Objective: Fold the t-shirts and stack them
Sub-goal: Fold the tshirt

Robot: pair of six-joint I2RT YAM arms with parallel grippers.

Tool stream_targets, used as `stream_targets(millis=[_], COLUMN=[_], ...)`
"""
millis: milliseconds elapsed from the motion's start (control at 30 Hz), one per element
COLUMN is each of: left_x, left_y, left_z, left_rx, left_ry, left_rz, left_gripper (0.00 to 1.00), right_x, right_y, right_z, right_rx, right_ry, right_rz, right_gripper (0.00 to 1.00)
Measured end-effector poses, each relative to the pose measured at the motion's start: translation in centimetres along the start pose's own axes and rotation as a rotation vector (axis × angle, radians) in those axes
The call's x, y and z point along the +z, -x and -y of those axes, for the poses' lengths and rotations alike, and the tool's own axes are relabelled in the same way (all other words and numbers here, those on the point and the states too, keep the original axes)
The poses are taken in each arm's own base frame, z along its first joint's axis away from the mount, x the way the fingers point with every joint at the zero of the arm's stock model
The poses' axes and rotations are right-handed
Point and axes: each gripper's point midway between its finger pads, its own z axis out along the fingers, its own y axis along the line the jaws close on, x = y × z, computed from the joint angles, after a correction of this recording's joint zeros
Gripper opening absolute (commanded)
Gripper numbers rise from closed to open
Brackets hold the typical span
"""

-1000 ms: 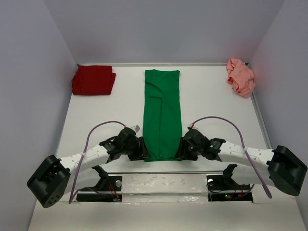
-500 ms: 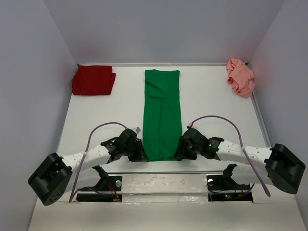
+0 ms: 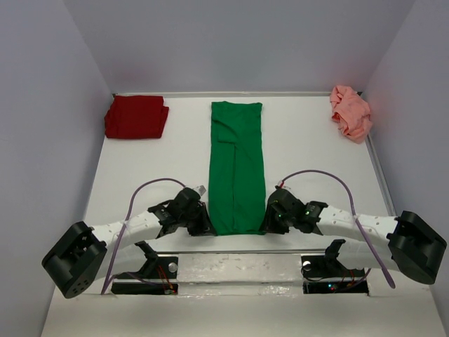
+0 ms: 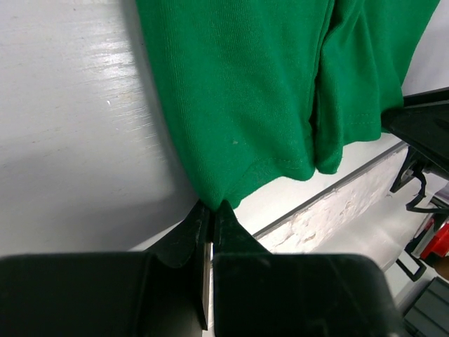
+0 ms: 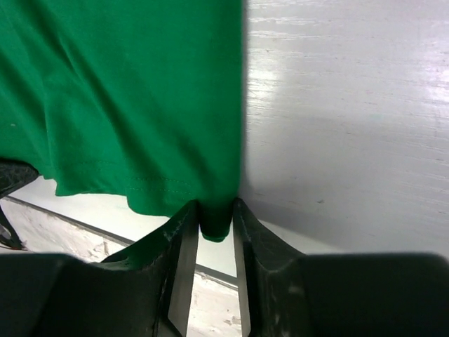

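Nearest me, my left end effector (image 4: 210, 208) has its two black fingers pressed tight together. They pinch the near left corner of the bright green cloth t-shirt (image 3: 237, 168) right at the stitched hem. My right end effector (image 5: 214, 210) mirrors it on the near right corner. Its fingers stand only narrowly apart, with a wad of green hem clamped between them. Both corners sit low over the white worktop (image 3: 309, 147), just beyond the arm bases.

From that grip the green shirt runs straight away from me. It is folded into one long narrow band, its long axis going near to far down the middle of the worktop. The hemmed end points at me and the other end reaches almost to the back wall. An overlapping cloth edge runs lengthwise down the centre of the band over its nearer part. The band lies flat, apart from slight rumpling at the far end.

Further back, the dark red cloth t-shirt (image 3: 137, 116) lies folded into a compact rectangle in the far left corner, well apart from the green one. The salmon pink cloth t-shirt (image 3: 351, 112) sits crumpled in a heap in the far right corner, against the side wall.
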Motion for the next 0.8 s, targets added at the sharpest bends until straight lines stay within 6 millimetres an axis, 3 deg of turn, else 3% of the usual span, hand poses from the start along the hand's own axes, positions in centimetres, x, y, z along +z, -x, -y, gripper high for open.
stream_targets(millis=[167,433,800], left_x=[0.08,0.09,-0.31], left_y=[0.02,0.04,0.05], left_z=[0.09,0.11,-0.16], left_rx=[0.002,0.007,0.013], left_ry=[-0.004,-0.005,0.000], left_rz=[-0.001,0.001,0.024], left_gripper=[0.00,0.00,0.00], right_x=[0.13,0.32,0.22], right_y=[-0.08,-0.12,-0.15], right_z=[0.35,0.44,0.58], right_rx=[0.010,0.027,0.032], right_ry=[-0.012,-0.020,-0.036], right_rz=[0.002,0.002,0.026], right_gripper=[0.16,0.00,0.00])
